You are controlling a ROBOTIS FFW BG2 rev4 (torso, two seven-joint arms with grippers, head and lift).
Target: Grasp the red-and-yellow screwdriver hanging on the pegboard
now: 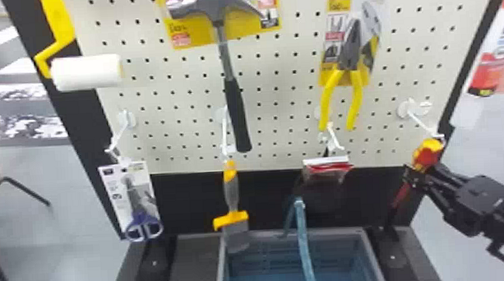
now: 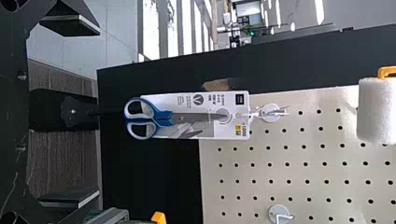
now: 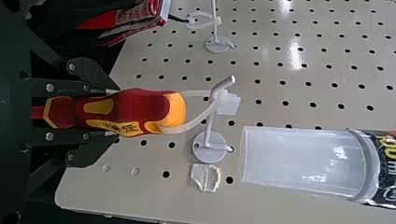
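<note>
In the head view my right gripper (image 1: 416,174) is at the right side of the pegboard, around the red-and-yellow screwdriver (image 1: 428,152). The screwdriver's shaft points down below the fingers. The right wrist view has the right gripper (image 3: 114,113) shut on the screwdriver's handle (image 3: 140,109), one finger against each side. A pale loop still joins the handle's end to the white hook (image 3: 210,126). My left gripper (image 2: 98,113) stands open in the left wrist view, with the carded scissors (image 2: 161,117) hanging beyond its fingertips, untouched.
The hammer (image 1: 229,69), yellow-handled pliers (image 1: 354,75), paint roller (image 1: 87,71) and yellow-grey brush (image 1: 231,192) hang across the pegboard (image 1: 179,96). Below stands a blue-grey crate (image 1: 373,263). A clear tube (image 3: 303,161) is beside the screwdriver's hook.
</note>
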